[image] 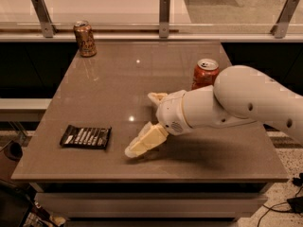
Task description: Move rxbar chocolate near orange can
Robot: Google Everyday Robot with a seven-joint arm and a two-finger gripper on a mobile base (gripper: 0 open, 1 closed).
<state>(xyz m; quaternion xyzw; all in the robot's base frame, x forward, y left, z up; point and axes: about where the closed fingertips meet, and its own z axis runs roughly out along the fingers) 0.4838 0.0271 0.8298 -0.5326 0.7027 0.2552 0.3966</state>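
We take the desk (142, 70) as our dial, with 12 at the far rail. The rxbar chocolate (86, 136) lies flat at about 8 o'clock, near the front left edge, its white lettering facing up. The orange can (84, 39) stands upright at about 11 o'clock, at the far left corner, well apart from the bar. A red can (205, 73) stands upright at about 2 o'clock, just behind the white arm (246, 103), which reaches in from 3 o'clock. The tool (142, 123) hangs over the desk near 6 o'clock, to the right of the bar and not touching it. We see its two pale fingers spread wide with nothing between them.
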